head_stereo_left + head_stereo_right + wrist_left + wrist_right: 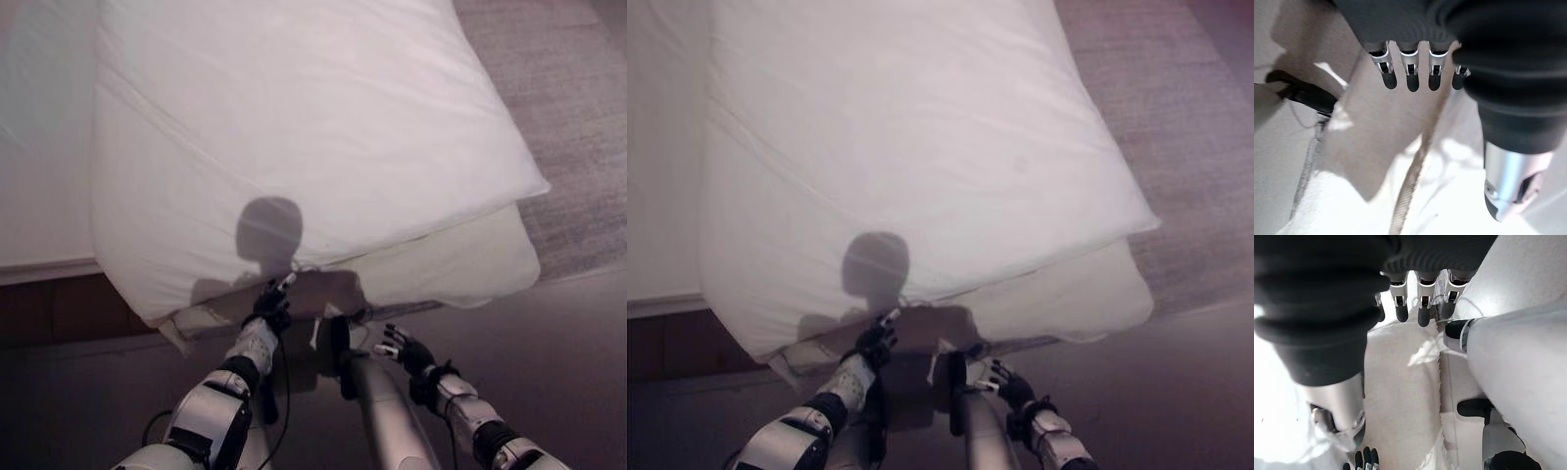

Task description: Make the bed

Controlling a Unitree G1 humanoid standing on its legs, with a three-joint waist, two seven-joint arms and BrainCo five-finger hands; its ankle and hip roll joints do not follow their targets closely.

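1. Bed (pixel 49 196) runs across the upper part of your head view, and a white duvet (pixel 294 127) lies on it at a slant, its near corner hanging over the bed's edge.
2. Under that duvet a cream layer (pixel 460 264) pokes out on your right, just above the floor (pixel 568 352).
3. Your left hand (pixel 270 304) is just above the duvet's near edge; in its wrist view the fingers (pixel 1409 81) are relaxed and spread, holding nothing, with a fabric seam (pixel 1409 183) past them.
4. Your right hand (pixel 404 351) sits lower, over the floor; fingers (pixel 1422 303) loose and empty, white cloth (pixel 1400 396) beyond.
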